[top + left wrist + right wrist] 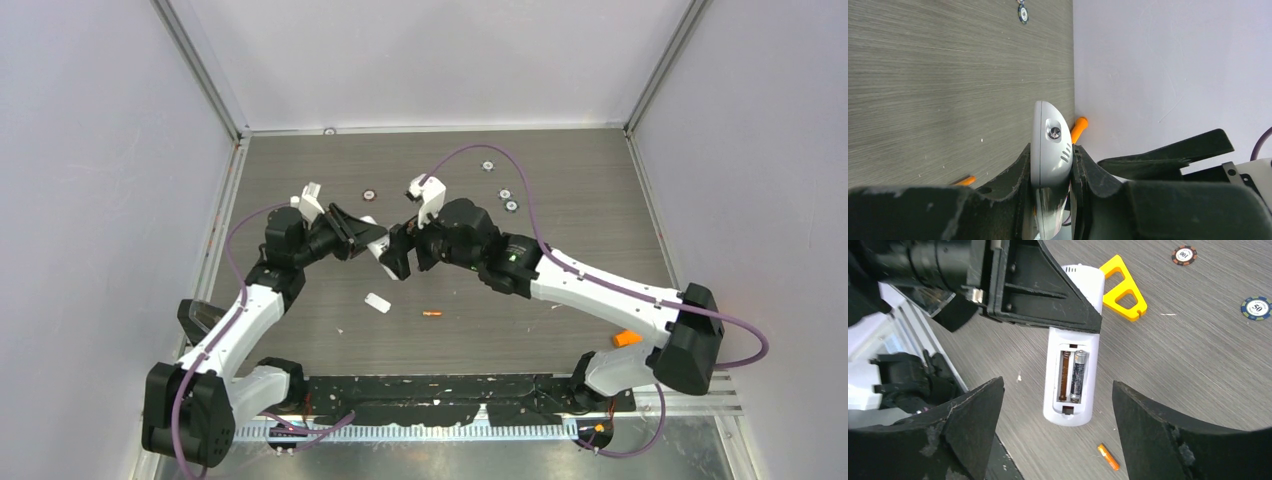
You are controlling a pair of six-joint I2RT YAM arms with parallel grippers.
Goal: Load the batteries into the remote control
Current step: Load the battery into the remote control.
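Observation:
The white remote control (1071, 390) hangs above the table with its back cover off, and my left gripper (1052, 160) is shut on its upper end. In the right wrist view a dark battery (1078, 375) lies in the right-hand slot of the compartment. The slot beside it shows only a brownish strip. An orange battery (1109, 457) lies loose on the table (560, 260) below the remote, also seen from above (431, 313). My right gripper (1058, 384) stands open, its fingers wide on either side of the remote's lower end, touching nothing.
A flat yellow-orange triangle (1124, 287) lies behind the remote. Poker chips (505, 194) are scattered at the back and one (371, 195) lies near the left gripper. A small white tab (377, 302) lies left of the orange battery. An orange stick (627, 338) lies by the right arm's base.

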